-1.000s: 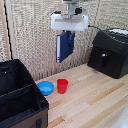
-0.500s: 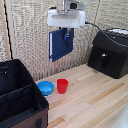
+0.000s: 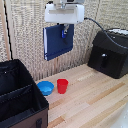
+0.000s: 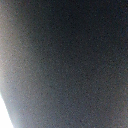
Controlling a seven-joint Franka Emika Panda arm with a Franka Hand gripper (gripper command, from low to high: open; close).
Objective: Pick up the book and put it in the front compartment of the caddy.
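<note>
High above the wooden table, the gripper hangs from the arm's white head with the book pinched between its fingers, the dark blue cover dangling flat-on to the exterior view, slightly tilted, with a lighter edge down the exterior view's left side. The book is well clear of the tabletop, in front of the woven wall panel. Down at the exterior view's lower left sits the caddy, black and open-topped, a divider running across it and marking off the front compartment along its nearer side; a small buckle shows on its outer wall. Just beside the caddy on the table lies a blue bowl, and next to that stands a red cup, upright, the two close together. Over on the exterior view's right, well apart from the caddy, is a black boxy appliance. The wrist view is filled by the book's dark surface, blurred, with a pale sliver at one corner.
</note>
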